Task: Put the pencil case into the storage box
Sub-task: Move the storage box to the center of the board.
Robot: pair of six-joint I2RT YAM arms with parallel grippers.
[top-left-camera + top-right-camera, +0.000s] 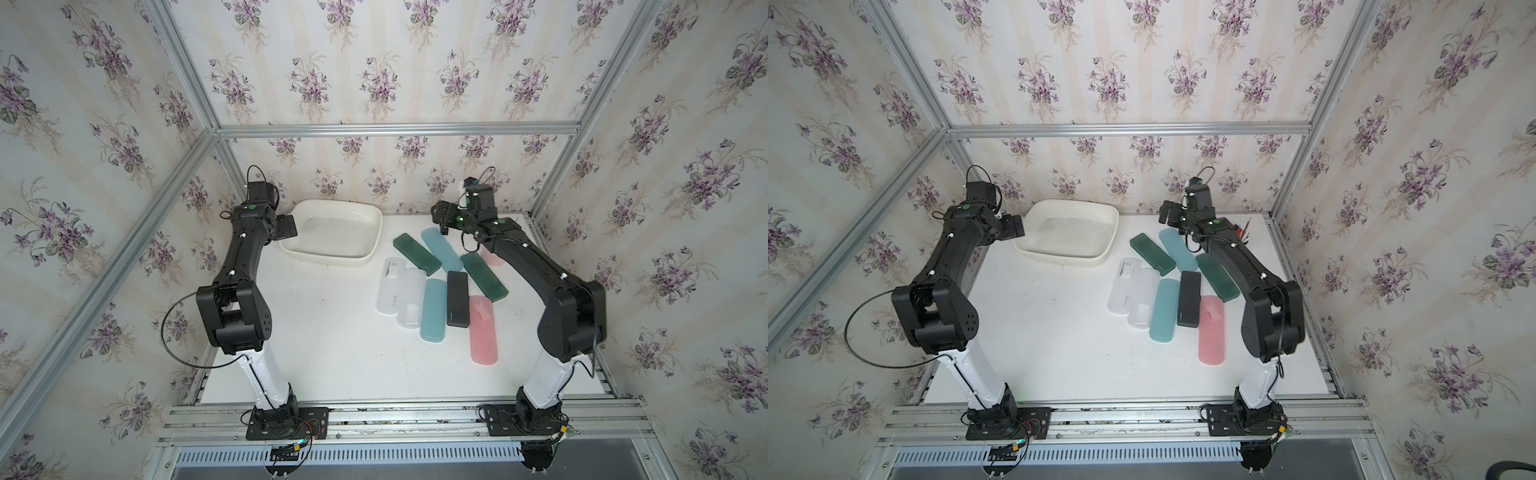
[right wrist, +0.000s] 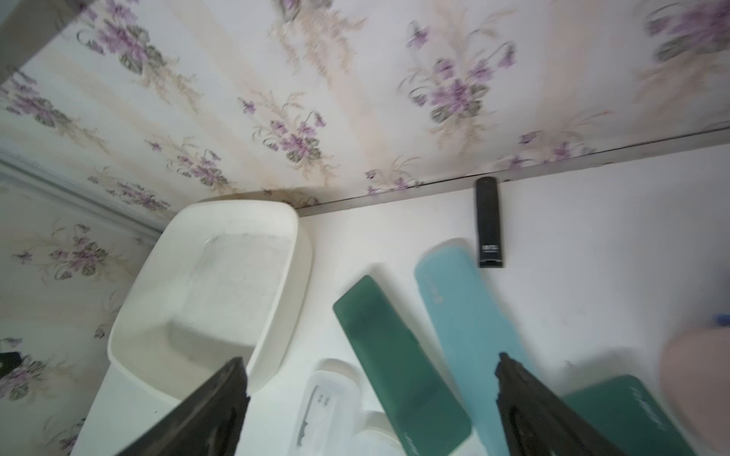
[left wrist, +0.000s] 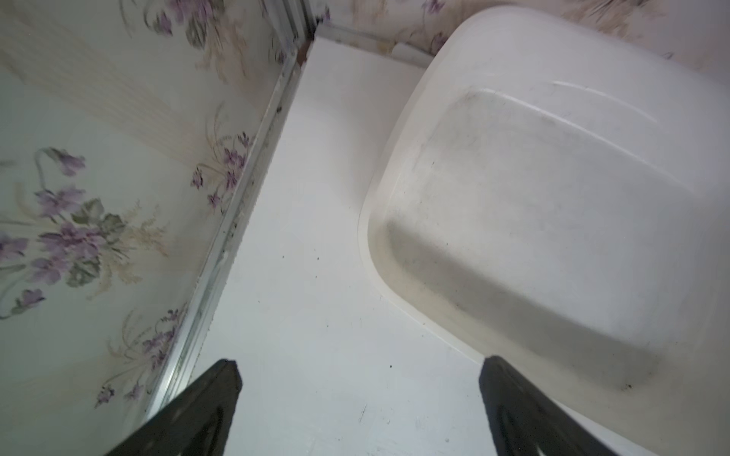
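Dark green pencil case (image 2: 399,355) beside the storage box (image 2: 294,276) lay well below the nearer right gripper (image 2: 370,359), long axis running between its wide-apart, empty jaws.

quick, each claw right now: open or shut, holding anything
left claw: open, holding nothing
right claw: open, holding nothing

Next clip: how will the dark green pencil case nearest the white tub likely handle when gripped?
The dark green pencil case looks like a rigid moulded shell, so it probably won't flop. Its smooth, frosted surface may slip in a grip. Long and flat on the table, it seems unlikely to roll; gripped near one end, it might tilt.
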